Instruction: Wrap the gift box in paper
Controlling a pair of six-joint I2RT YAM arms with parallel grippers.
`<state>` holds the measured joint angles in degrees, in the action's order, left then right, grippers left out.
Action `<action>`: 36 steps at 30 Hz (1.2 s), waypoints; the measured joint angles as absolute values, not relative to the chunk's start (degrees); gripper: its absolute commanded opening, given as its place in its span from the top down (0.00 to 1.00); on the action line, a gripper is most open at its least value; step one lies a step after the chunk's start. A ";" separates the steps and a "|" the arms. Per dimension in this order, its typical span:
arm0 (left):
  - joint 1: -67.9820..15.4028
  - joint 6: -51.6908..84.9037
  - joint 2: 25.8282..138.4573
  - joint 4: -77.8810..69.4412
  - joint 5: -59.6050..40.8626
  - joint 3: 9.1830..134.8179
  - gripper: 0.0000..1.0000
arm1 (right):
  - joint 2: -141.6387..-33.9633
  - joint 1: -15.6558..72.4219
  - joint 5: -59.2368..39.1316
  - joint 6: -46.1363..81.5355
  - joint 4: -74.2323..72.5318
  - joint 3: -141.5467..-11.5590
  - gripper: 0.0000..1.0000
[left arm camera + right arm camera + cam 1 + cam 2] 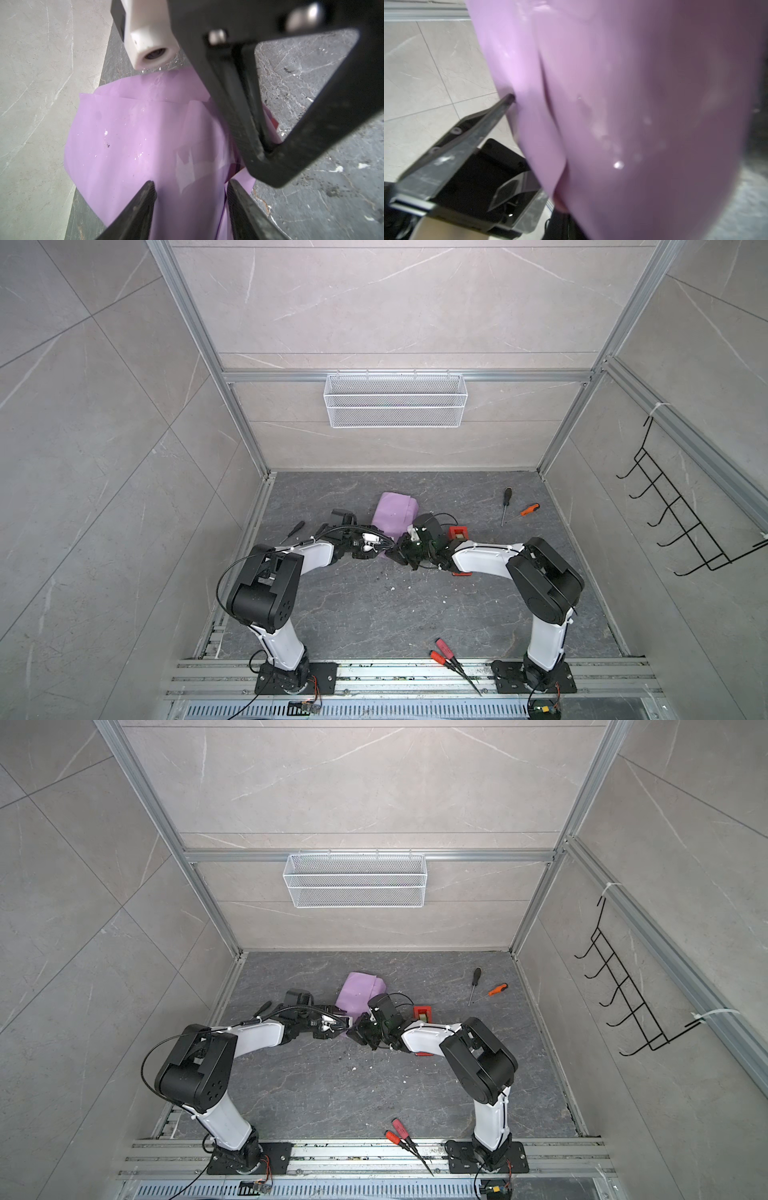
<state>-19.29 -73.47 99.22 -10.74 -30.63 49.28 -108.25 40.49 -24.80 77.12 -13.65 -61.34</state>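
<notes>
The paper point(394, 509) point(358, 990) is a lilac bundle on the dark table, folded over something bulky. The gift box is hidden. My left gripper point(376, 549) point(191, 182) reaches in from the left. Its two fingers point(145, 207) stand apart and press the paper-covered bundle point(145, 135) from both sides. My right gripper point(401, 552) point(268, 166) comes from the right, its fingers together on a fold at the bundle's edge. In the right wrist view the paper point(633, 104) fills the frame and hides the jaws; a left fingertip point(509, 97) dents it.
A red tape dispenser point(458, 533) stands just behind the right wrist. Black point(505, 506) and orange point(530, 510) screwdrivers lie at the back right, another black one point(293, 531) at the left. Red-handled pliers point(446, 651) lie at the front rail. A white mesh basket point(395, 400) hangs on the back wall.
</notes>
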 measured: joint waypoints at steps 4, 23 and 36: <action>-19.25 -73.47 99.24 -10.79 -30.65 49.28 0.42 | -106.96 40.49 -24.58 77.47 -15.40 -61.32 1.00; -19.18 -73.25 99.48 -10.98 -31.07 49.39 0.42 | -108.97 38.98 -23.75 78.13 -16.53 -63.13 1.00; -18.98 -73.45 99.70 -11.20 -31.75 49.39 0.42 | -109.73 40.38 -26.09 78.52 -14.39 -63.72 0.89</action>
